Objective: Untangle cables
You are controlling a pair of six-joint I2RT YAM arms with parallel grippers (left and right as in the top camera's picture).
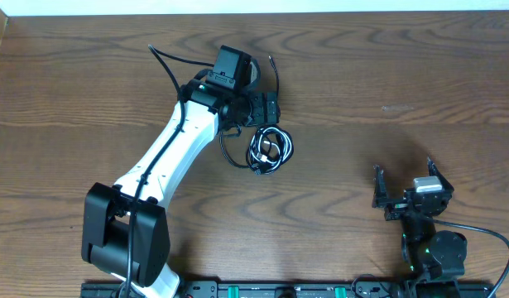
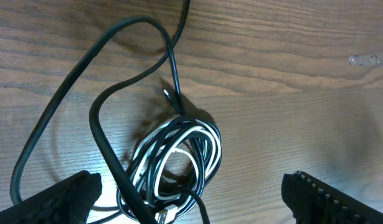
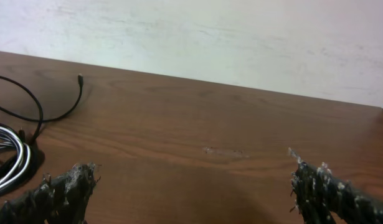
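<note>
Lying coiled together, black cord (image 2: 94,121), white cord (image 2: 190,132)

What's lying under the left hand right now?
A tangled coil of black cord and white cord on the table, below the open left hand. How the strands cross underneath the coil is hidden.

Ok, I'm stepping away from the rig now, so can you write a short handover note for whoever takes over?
Left gripper: open, empty, poised over the black cord and white cord.
Right gripper: open, empty, off to the right, away from both cords.
Cables: wound together in one loose coil on the table.
Done: nothing separated yet.
Left: work the white cord free of the black one.
</note>
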